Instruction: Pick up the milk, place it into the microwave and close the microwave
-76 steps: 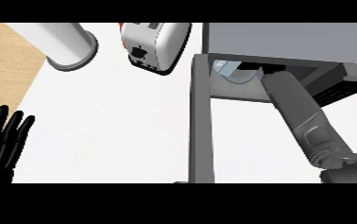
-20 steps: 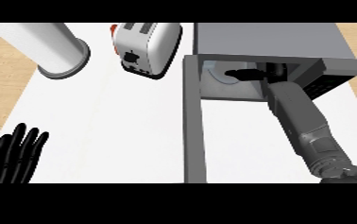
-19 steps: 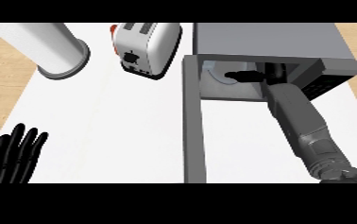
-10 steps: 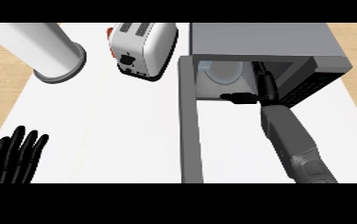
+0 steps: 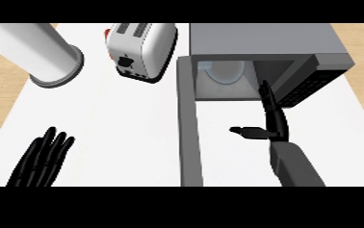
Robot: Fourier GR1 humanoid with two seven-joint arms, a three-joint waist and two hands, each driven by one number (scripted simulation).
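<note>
Head view: black right hand [image 5: 277, 126], fingers straight, thumb apart, outside boxy grey microwave [image 5: 259, 39]

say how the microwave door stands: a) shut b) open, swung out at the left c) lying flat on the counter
b: the door stands swung out from the left edge of the microwave, so the inside shows, with the open right hand by the opening.
</note>
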